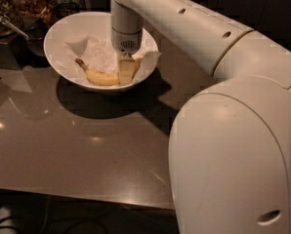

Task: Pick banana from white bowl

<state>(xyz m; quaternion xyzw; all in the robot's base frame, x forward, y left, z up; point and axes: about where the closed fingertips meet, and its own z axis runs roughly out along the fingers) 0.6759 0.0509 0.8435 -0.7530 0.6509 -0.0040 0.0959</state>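
Note:
The white bowl [62, 28] stands at the back left of the table, lined with crumpled white paper [99, 55]. The yellow banana [100, 77] lies on the paper along the bowl's near side, its dark stem [79, 61] pointing left. My gripper [126, 72] reaches straight down into the bowl from the white arm [184, 23]. It is at the banana's right part and hides that part. A yellowish bit, possibly the banana's right end [137, 61], shows just past it.
Glass jars of brown food [35, 6] and a dark container with a spoon [13, 28] stand behind the bowl at the left. The brown glossy table [87, 140] runs to its front edge below. My large white arm housing [233, 155] fills the right side.

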